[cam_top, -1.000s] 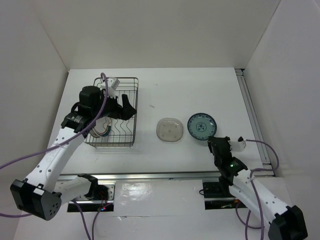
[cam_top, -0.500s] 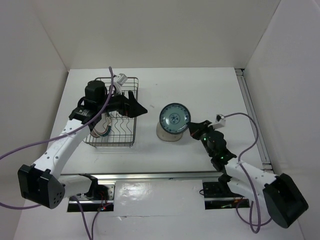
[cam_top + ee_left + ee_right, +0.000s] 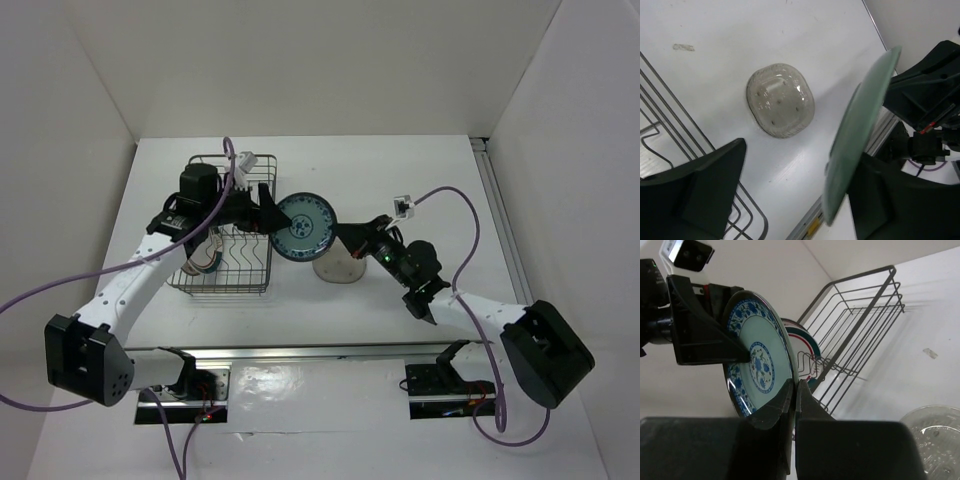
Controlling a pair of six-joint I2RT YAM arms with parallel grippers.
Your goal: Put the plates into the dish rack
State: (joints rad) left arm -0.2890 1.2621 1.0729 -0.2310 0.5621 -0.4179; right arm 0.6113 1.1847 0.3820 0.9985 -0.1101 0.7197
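Right gripper (image 3: 794, 385): pinching blue plate (image 3: 305, 226) upright by its rim
Left gripper (image 3: 274, 212): closing around plate's opposite edge
Blue plate: hovering beside rack (image 3: 218, 290), toward table's middle

No readable text, label or number anywhere.

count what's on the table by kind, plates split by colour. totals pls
Blue patterned plate: 1, held in the air
Translucent grey plate: 1, on the table
Dark-rimmed plate: 1, standing in the rack; any others behind it are hidden
Dish rack: 1
Total: 4 things, 3 of them plates
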